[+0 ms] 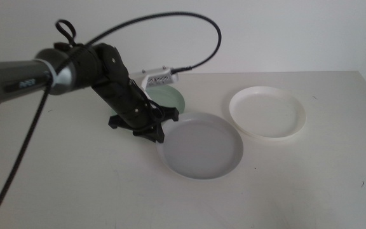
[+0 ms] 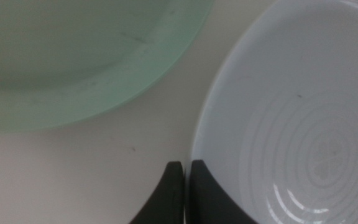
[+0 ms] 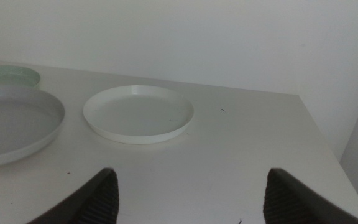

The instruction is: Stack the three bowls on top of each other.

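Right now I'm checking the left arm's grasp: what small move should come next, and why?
Probably lower the grey bowl and let it go. The left tool looks shut on its rim, between it and the mint green bowl, so opening it once the bowl is down would free the rim. The white bowl lies apart; the right tool waits open.

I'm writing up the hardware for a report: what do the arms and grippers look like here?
The left arm is a dark grey tube with small pale lettering, leading into a black jointed wrist. A black cable loops above it. The left gripper has two dark, tapering jaws. Of the right gripper, only two dark jaws with rounded tips show.
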You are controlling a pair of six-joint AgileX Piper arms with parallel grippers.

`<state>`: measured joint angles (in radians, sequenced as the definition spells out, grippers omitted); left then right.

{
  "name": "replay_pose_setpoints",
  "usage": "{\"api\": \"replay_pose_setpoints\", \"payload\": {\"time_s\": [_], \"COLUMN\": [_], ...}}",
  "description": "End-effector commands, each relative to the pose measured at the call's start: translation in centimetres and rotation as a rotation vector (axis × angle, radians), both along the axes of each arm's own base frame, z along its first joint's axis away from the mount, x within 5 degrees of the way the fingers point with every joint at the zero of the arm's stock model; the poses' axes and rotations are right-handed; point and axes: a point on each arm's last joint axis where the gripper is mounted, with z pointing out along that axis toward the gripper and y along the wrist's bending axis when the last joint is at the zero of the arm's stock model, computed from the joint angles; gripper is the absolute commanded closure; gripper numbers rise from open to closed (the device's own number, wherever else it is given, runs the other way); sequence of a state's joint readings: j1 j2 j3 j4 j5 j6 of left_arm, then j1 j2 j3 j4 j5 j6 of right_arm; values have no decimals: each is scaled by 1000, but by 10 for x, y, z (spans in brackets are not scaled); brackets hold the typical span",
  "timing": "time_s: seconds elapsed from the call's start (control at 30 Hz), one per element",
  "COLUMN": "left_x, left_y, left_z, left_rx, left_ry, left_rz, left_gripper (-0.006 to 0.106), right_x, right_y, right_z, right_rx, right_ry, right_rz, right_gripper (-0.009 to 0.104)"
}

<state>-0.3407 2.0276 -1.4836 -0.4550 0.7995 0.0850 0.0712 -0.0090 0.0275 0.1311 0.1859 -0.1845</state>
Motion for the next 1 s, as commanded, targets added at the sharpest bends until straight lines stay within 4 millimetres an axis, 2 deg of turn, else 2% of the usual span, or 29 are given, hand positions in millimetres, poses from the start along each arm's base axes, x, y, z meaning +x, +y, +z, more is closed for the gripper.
{"api": "replay_pose_setpoints", "payload": {"time_s": [0.0,0.27,0.37,0.43,0.5,0.57,0.63,0.73,0.8,0.97], "left_x": [2,5,5,5,5,4,3,0,-3,-15], "left_y": [-7,-19,-20,-20,-20,-20,-19,-18,-16,-5], "left_z": [24,5,1,1,1,1,2,11,23,69], "left_rx": [-57,-41,-35,-35,-33,-32,-29,-20,-15,27], "left_ry": [-68,-72,-69,-68,-69,-66,-58,-77,-100,-210], "left_rz": [25,-1,-15,-15,-19,-26,-35,-76,-98,-97], "left_gripper": [100,100,97,91,78,62,41,16,9,9], "right_x": [-2,-2,-2,-2,-2,-2,-2,-2,-2,-2], "right_y": [-1,-1,-1,-1,-1,-1,-1,-1,-1,-1], "right_z": [10,10,10,10,10,10,10,10,10,10], "right_rx": [-10,-10,-10,-10,-10,-10,-10,-10,-10,-12], "right_ry": [-109,-109,-109,-109,-109,-109,-109,-109,-109,-109], "right_rz": [-16,-16,-16,-16,-16,-16,-16,-16,-16,-16], "right_gripper": [36,36,36,36,36,36,36,36,36,36]}}
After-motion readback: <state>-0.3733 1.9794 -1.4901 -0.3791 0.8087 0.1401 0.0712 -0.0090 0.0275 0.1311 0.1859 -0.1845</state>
